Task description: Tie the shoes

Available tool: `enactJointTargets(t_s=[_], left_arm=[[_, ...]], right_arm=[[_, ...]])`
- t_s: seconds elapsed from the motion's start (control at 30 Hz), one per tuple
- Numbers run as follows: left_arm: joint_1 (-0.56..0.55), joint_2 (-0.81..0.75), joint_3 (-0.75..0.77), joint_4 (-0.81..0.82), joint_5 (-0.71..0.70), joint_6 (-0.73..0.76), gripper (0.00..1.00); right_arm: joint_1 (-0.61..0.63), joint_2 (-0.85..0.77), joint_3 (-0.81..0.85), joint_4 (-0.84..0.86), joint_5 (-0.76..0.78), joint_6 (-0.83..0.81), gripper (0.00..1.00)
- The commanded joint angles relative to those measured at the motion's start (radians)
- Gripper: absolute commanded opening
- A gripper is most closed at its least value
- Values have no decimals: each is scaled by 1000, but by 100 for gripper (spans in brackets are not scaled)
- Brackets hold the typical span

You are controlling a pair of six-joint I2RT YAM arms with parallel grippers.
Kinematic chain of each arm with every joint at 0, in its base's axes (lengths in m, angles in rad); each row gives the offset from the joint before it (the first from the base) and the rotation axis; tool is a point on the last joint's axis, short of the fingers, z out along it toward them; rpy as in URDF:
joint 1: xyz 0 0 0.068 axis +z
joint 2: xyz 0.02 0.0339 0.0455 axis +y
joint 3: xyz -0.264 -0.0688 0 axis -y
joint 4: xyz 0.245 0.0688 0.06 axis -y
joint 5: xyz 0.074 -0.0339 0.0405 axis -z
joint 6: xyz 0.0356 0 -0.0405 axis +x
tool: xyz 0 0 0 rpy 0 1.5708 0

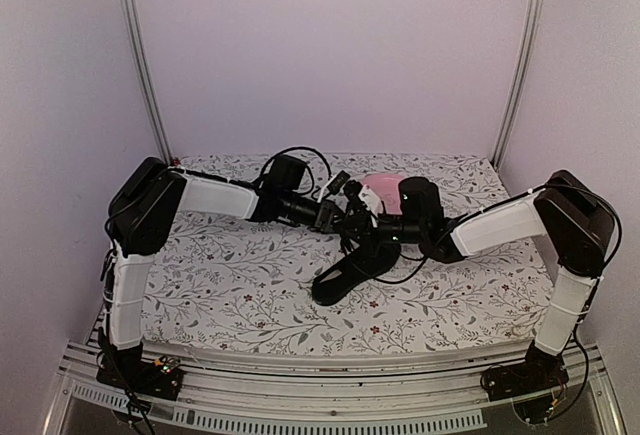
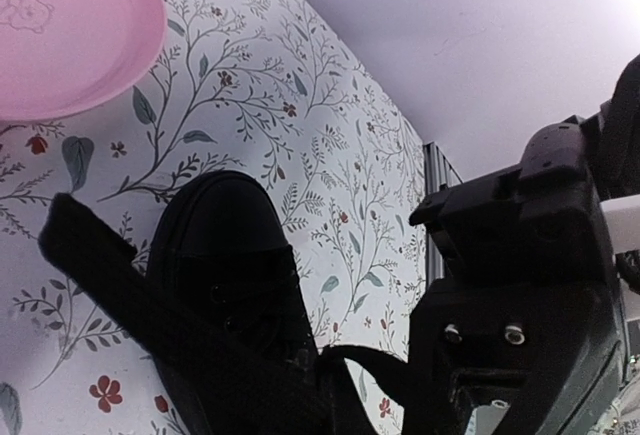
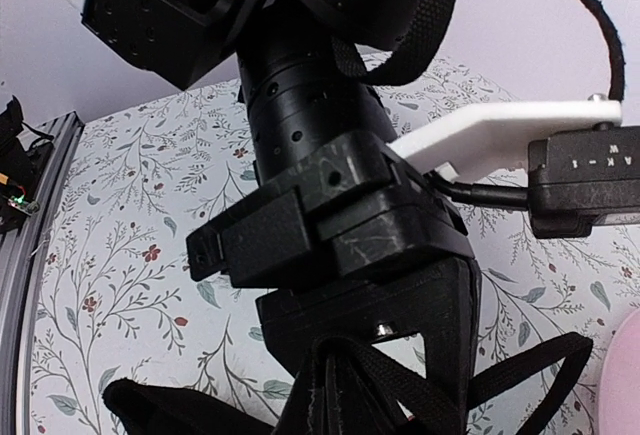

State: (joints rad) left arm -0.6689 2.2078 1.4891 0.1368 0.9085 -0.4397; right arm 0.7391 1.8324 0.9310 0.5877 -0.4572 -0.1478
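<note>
A black shoe [image 1: 345, 273] lies slantwise mid-desk [image 1: 230, 295]. The flowered cover stretches wide on both sides of it, out to the side walls. Just above the shoe the left hand [image 1: 343, 217] and right hand [image 1: 372, 227] meet, both pressed together. Whether either pinches the laces [image 3: 520, 375] cannot be told. White letters "A K" mark a black camera block [image 3: 585, 180] there. Beyond the shoe sits a pink plate [image 1: 385, 187] with a faint bear outline [image 2: 25, 10].

Black joints [image 1: 145, 205], white links [image 1: 215, 195], black cables [image 1: 300, 152], 2 screws [image 2: 513, 334]
</note>
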Motion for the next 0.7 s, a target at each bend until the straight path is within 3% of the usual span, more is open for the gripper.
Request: enactJointTargets(t_s=[0.0, 0.27, 0.67], left_arm=[[11, -33, -7, 7, 5, -2, 0], [11, -33, -3, 7, 4, -2, 0], [8, -43, -2, 7, -12, -5, 0]], right_arm=[[6, 9, -36, -60, 75, -44, 2], [9, -25, -68, -146, 206, -115, 2], [54, 27, 11, -285, 231, -129, 2]])
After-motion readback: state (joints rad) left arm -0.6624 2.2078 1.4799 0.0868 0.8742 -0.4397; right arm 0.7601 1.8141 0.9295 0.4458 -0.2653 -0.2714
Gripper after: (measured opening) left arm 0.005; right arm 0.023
